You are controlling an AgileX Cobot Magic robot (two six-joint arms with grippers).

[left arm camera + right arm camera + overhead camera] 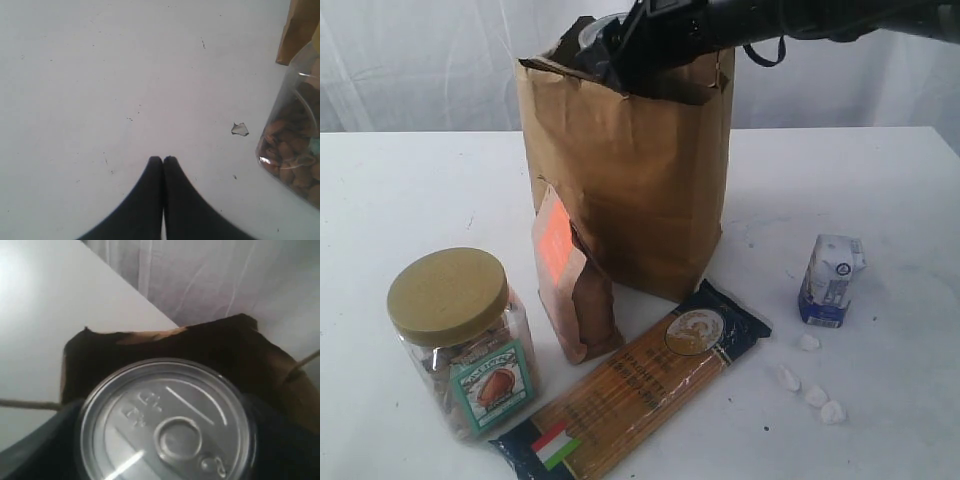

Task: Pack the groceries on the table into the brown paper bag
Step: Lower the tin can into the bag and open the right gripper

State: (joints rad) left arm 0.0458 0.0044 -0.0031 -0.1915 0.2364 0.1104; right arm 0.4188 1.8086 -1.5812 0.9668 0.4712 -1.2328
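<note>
So that it could drop straight in, the tin point(162, 422) was held by the right gripper point(632, 52), jaws spread wide, above the open top edge of the bag point(620, 170) (left gripper point(163, 162) closed, empty).

backdrop: white curtain point(410, 60) across the whole rear of the exterior view, loose vertical folds, evenly lit | right wrist view: pale fabric again, long straight creases, soft focus | debris: one small pale scrap point(240, 129), ragged edges, greyish centre, lying flat, touching nothing
</note>
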